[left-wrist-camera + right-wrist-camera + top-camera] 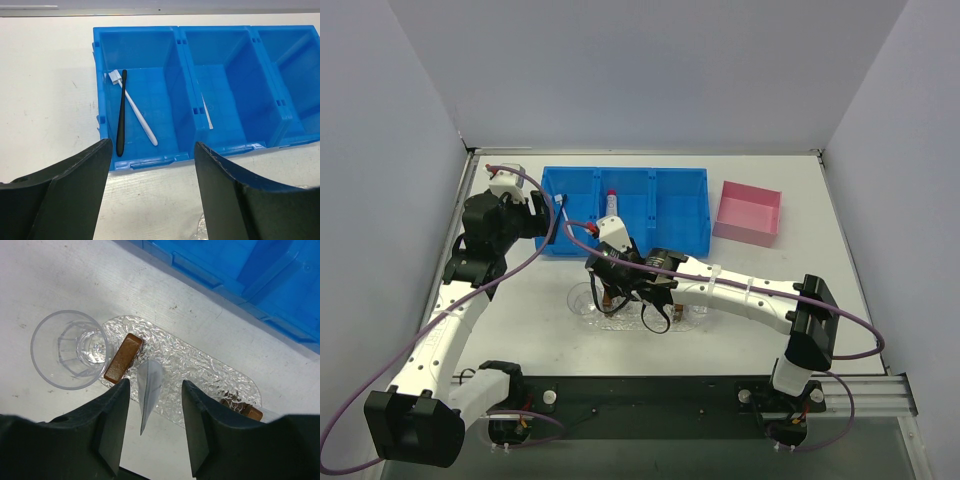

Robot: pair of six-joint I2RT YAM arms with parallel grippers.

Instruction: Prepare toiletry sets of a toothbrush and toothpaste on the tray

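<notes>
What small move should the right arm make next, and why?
Probably lift the right fingers straight up: they stand apart on both sides of the toothpaste tube, which seems to rest on the tray, so it looks released.

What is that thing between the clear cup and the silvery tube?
A brown block at the tray's end, between the cup and the toothpaste tube. The right wrist view shows it.

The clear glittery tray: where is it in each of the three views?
Top external: tray at centre, mostly under the right arm.
Left wrist: only a glittery sliver at the bottom edge, probably its rim.
Right wrist: mid-frame, lying diagonally, just beyond the right pincer.
Shared landmark: the blue bin, beyond the tray in every view.
</notes>
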